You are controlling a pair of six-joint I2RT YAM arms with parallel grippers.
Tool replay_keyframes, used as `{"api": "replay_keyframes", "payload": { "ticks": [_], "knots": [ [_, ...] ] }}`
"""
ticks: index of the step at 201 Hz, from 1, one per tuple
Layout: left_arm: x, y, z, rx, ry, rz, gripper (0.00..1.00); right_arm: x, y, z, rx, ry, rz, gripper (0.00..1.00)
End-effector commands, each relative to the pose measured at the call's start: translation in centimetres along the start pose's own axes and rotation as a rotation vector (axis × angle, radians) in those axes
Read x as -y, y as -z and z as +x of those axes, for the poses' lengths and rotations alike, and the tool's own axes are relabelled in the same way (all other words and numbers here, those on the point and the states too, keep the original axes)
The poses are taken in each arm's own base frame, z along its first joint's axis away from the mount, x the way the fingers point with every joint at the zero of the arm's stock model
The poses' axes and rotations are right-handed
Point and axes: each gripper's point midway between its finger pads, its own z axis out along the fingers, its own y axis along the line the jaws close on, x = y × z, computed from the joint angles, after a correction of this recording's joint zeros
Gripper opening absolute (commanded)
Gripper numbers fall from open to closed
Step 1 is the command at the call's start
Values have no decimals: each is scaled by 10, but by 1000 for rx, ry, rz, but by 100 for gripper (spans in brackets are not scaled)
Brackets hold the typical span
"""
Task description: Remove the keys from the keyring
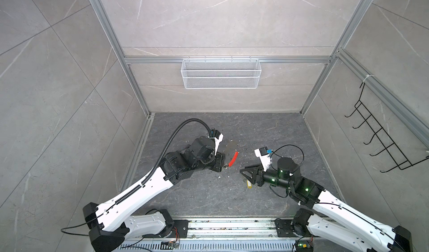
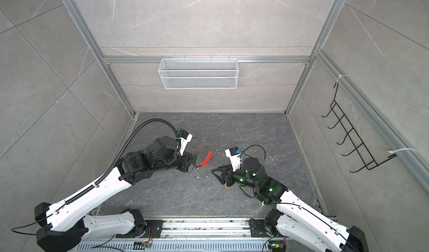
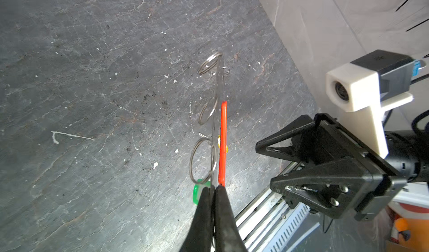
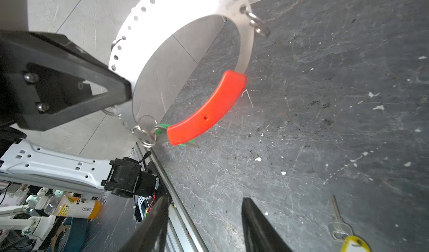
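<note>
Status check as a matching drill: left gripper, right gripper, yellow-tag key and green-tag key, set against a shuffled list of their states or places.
1 left gripper
2 right gripper
3 yellow-tag key
4 green-tag key

A lying on the table
B shut on the keyring
C at the keyring, beside the red sleeve
D open, empty

Pairs: 1-B, 2-D, 3-A, 4-C

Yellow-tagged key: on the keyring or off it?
Off. The yellow-tagged key lies flat on the table, apart from the keyring, which the left gripper holds.
</note>
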Motion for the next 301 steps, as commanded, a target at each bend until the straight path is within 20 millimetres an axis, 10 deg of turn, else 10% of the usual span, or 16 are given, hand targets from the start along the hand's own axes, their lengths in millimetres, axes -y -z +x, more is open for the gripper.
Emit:
{"api": "replay_keyframes", "payload": {
  "ticks": [1, 166, 301],
  "knots": [
    [6, 10, -17, 54, 167, 121, 0, -10, 2, -14, 41, 77, -23, 54],
    [-32, 6, 19, -193, 701, 276, 0, -36, -46, 1, -93, 967, 374, 59],
    [-24, 12, 28, -219, 732, 363, 0, -42, -73, 1, -119, 1142, 421, 44]
  ]
}}
